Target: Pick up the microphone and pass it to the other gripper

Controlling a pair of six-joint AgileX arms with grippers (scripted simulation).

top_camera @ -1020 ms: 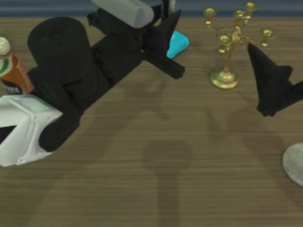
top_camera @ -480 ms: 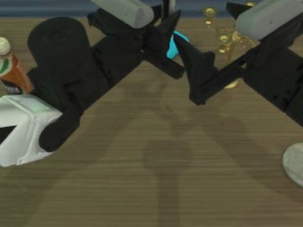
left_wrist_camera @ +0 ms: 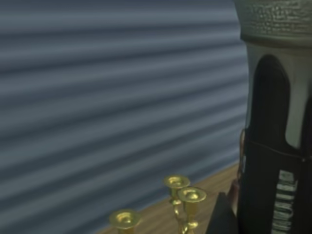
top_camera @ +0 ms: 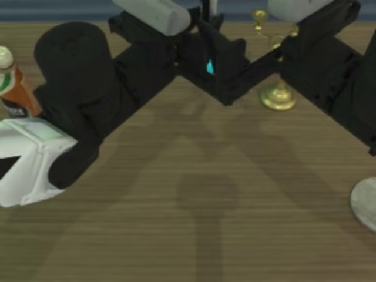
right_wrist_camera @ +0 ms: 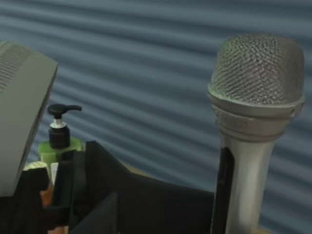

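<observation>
Top view: left end effector and right end effector meet at table's far edge, beside gold candelabra. Microphone stands upright between them, off the table. Left one looks clamped on its handle; right one's opening: can't tell. Bottle far left.

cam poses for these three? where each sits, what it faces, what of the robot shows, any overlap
Top: overhead, facing down on the table; both arms, left gripper and right gripper meeting at the far edge.
Left wrist: faces the microphone close up.
Right wrist: faces the microphone, left arm beside it.
Shared: candelabra in top and left wrist; microphone in both wrists.
</observation>
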